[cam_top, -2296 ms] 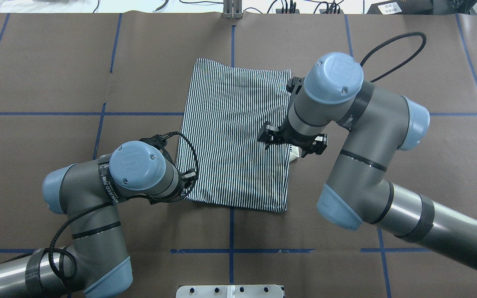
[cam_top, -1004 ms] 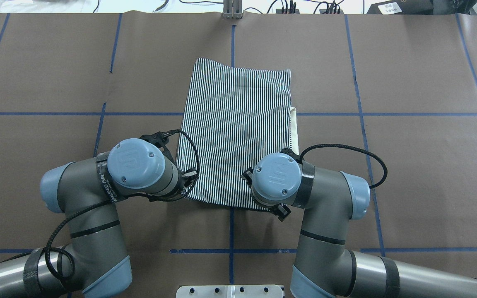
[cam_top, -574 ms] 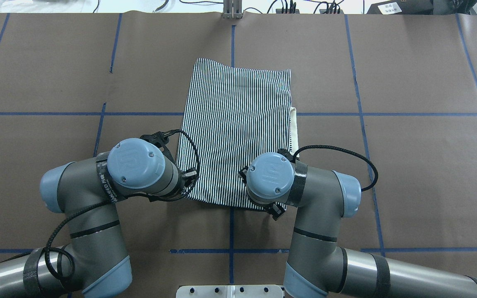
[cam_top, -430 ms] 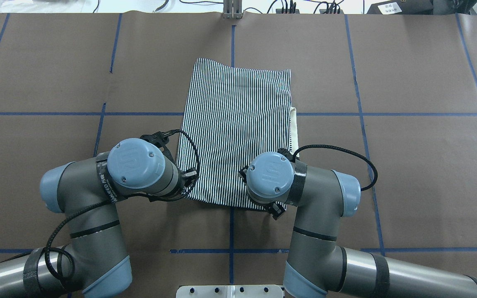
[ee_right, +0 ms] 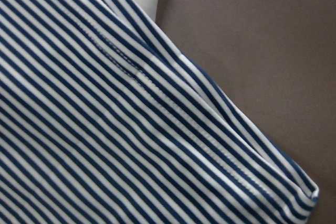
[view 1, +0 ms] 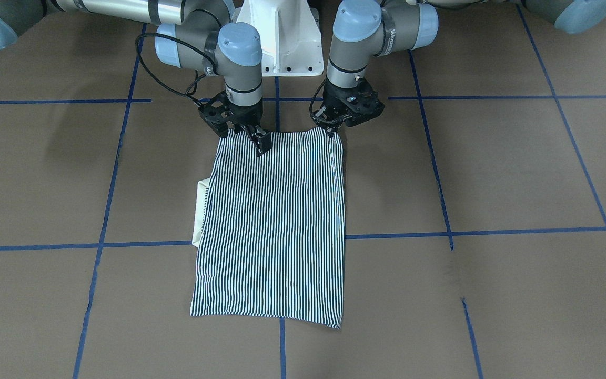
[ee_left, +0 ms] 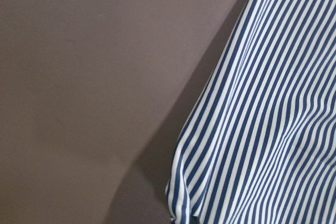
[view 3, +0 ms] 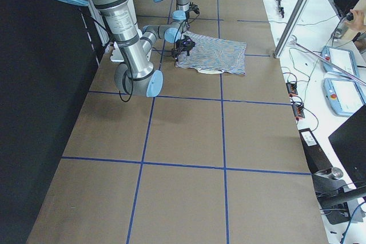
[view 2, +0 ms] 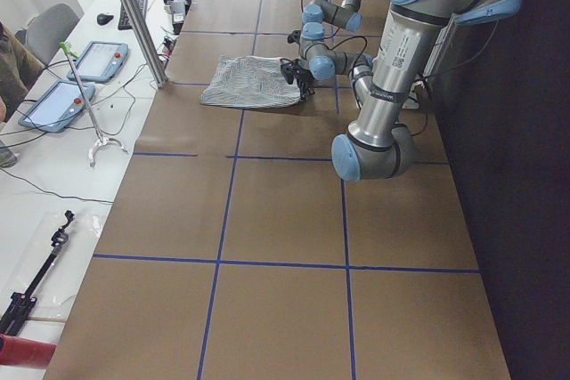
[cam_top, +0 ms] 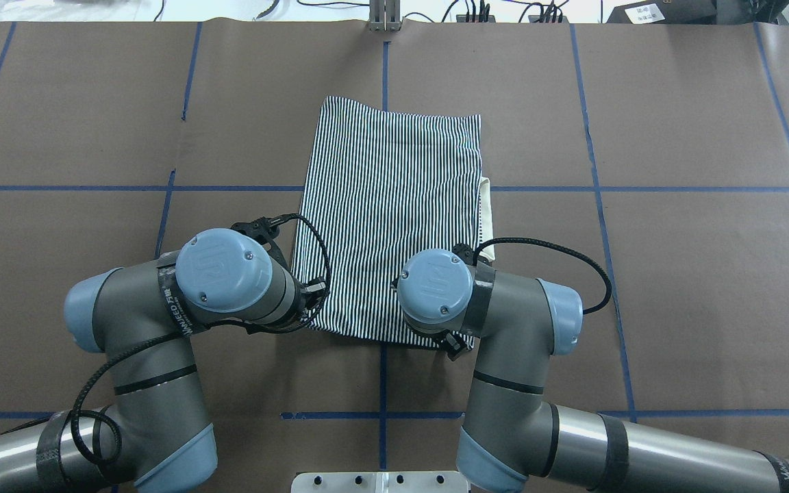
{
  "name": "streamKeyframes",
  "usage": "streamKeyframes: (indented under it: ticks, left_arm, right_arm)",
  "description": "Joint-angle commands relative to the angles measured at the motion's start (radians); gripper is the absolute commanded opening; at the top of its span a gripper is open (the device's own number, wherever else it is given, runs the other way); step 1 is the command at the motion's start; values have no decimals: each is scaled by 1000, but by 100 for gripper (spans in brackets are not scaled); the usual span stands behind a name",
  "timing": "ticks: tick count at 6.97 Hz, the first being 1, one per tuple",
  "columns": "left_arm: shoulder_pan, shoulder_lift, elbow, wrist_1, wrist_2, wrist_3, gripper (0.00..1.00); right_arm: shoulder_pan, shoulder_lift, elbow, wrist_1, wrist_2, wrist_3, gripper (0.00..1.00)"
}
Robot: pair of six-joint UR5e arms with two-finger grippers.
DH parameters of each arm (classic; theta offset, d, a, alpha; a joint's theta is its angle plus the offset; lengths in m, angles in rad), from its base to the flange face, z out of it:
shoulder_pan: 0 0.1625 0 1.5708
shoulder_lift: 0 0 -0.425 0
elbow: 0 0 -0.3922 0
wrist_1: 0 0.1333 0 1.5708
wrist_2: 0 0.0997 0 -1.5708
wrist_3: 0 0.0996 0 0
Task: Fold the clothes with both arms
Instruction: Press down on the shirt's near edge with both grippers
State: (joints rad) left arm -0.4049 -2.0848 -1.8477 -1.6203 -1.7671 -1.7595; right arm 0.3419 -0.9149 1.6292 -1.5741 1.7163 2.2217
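Brown counter (view 1: 492, 173) w/ blue tape grid. Striped polo shirt (view 1: 274, 221) lies folded flat, stretching away from both pincers, near hem right under them. Left pincer (view 1: 333, 129) is pinched narrow on one hem corner. Right pincer (view 1: 250, 136) sits near the other corner, a fingertip on the cloth; it's wide open.

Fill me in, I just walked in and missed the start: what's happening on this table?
A robot is folding a striped polo shirt with both arms. The shirt lies flat on the brown table, already folded into a narrow rectangle, its cream collar peeking out along one long side. The left end effector and the right end effector are down at the shirt's robot-side edge, near its two corners. The left one has clamped the cloth; the right one is still open.
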Motion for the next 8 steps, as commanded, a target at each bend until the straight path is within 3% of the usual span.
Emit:
streamKeyframes:
  ticks: [1,3,4,7,8]
  left_arm:
    - [0,3,-10,7,0,0,0]
    - [0,3,-10,7,0,0,0]
    - [0,3,-10,7,0,0,0]
    - [0,3,-10,7,0,0,0]
    - [0,3,-10,7,0,0,0]
  right_arm:
    - [0,28,-29,-10,-4,7,98]
    - [5,28,-26,-12,-3,7,83]
    - [8,28,-25,-12,0,6,71]
    - [22,28,-14,-23,3,4,7]
    - [22,27,-9,-24,3,4,0]
